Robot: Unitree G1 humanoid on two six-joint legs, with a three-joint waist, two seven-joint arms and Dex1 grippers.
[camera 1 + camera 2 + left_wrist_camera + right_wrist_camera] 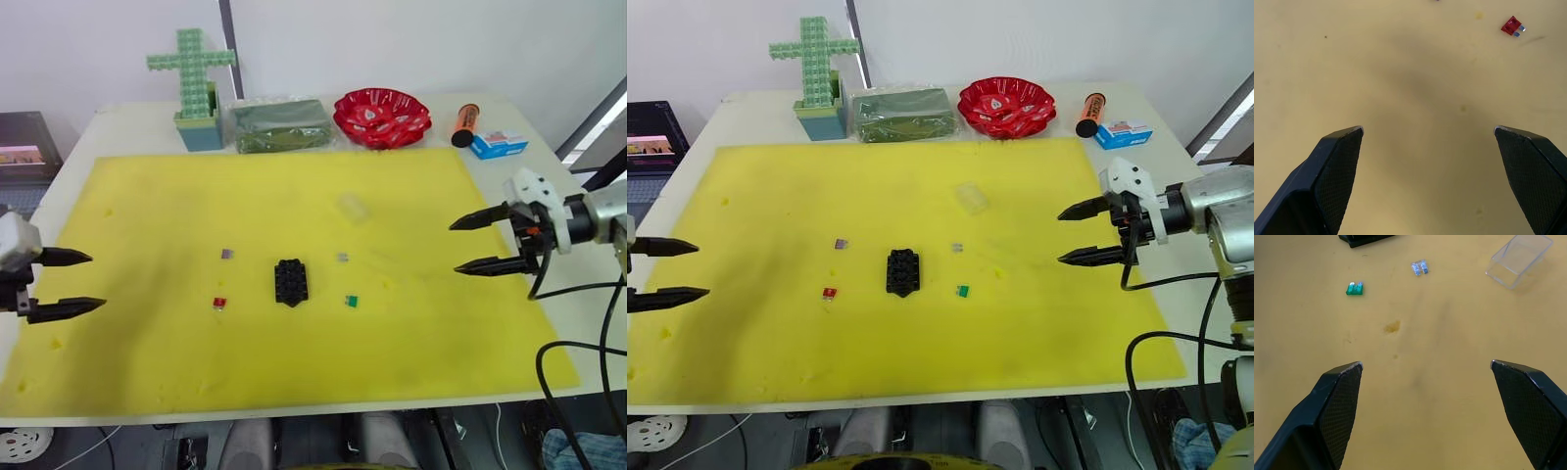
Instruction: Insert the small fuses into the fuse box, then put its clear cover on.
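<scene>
- The left gripper (96, 281) hovers over the left edge of the yellow foam mat (294, 372), well to the left of the fuse box (291, 282); its fingers are spread wide and hold nothing.
- The right gripper (454, 246) hovers well to the right of the fuse box, near the mat's right edge, fingers likewise spread and empty.
- Progress: judged from the layout, no step is complete. The fuse box lies near the mat centre and no fuse sits in it.
- Fuses still loose on the mat (all four):
  - red fuse (219, 303), just left of the fuse box, toward the robot;
  - greyish-purple fuse (227, 254), left of the fuse box, on its far side;
  - clear, whitish fuse (343, 258), right of the fuse box;
  - green fuse (351, 301), right of the fuse box, toward the robot.
- The clear cover (352, 207) lies apart from the fuse box, beyond it and to its right (faint against the foam).
- Remaining: four insertions, then the cover.
- Surroundings, all well beyond the fuse box along the table's far edge: a green block cross (193, 73), a bag of green material (280, 124), a red bowl (382, 117), an orange tube (464, 124), a blue-and-white carton (499, 145).
- Nothing stands between either gripper and the fuses.
</scene>
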